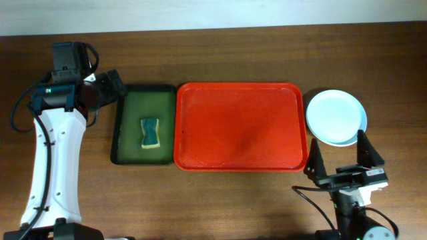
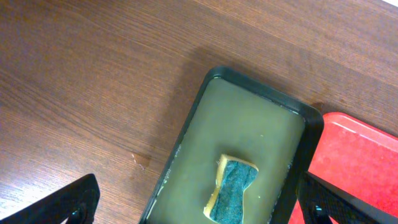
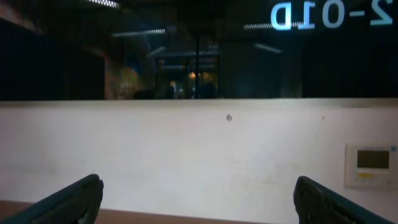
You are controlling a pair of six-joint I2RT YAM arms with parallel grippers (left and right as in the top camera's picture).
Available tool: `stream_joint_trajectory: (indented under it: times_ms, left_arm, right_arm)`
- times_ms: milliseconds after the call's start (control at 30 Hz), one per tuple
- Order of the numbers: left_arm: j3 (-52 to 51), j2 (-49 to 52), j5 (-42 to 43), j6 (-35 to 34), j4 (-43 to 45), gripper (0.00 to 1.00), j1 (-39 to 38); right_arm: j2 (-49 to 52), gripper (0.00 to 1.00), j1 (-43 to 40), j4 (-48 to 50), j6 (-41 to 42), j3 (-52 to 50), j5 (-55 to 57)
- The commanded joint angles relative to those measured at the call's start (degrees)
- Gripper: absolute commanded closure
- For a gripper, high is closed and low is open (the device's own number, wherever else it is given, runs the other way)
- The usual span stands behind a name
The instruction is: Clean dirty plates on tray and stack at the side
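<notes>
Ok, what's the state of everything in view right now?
red tray: empty
plates: stacked beside the red tray, top one clean
green tray: holds the sponge
sponge: lying flat, untouched
left gripper: open, empty
right gripper: open, empty

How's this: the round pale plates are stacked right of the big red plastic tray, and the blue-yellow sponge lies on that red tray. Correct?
No: the overhead view shows the blue-yellow sponge lying in the smaller dark green tray, not on the big red plastic tray. The round pale plates are indeed stacked right of it.
</notes>
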Motion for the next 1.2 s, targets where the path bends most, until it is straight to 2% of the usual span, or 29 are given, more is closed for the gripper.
stream_joint_trajectory:
  times_ms: [0, 133, 233, 367, 567, 733, 833, 1167]
  left_arm:
    - [0.02, 0.31, -0.42, -0.57, 0.09, 0.00, 0.15]
    - [0.02, 0.31, -0.42, -0.57, 0.09, 0.00, 0.15]
    - [0.00, 0.31, -0.42, -0.57, 0.09, 0.01, 0.15]
    - [0.00, 0.31, -0.42, -0.57, 0.09, 0.01, 0.15]
    - [0.00, 0.31, -0.42, -0.57, 0.09, 0.01, 0.15]
    - [0.02, 0.31, -0.42, -0.57, 0.09, 0.01, 0.15]
    - [0.00, 0.31, -0.42, -0.57, 0.09, 0.01, 0.15]
    - [0.02, 0.33, -0.42, -0.57, 0.09, 0.01, 0.15]
  right_arm:
    - [-0.57, 0.01, -0.35, 0.98, 0.07, -5.01, -0.70]
    - [-0.57, 0.01, -0.35, 1.36, 0.31, -8.90, -0.63]
    - [-0.57, 0.01, -0.35, -5.03, 0.28, -8.98, -0.52]
    - [-0.57, 0.01, -0.33, -19.17, 0.26, -8.98, -0.26]
    - [-0.57, 0.01, 2.25, -19.10, -6.54, -8.98, 1.05]
    - [-0.57, 0.01, 1.88, -19.10, -6.01, -8.98, 1.01]
    - [-0.57, 0.01, -2.32, -19.08, -0.31, -8.98, 0.59]
    - [-0.57, 0.01, -2.25, -18.95, -1.60, -8.98, 0.98]
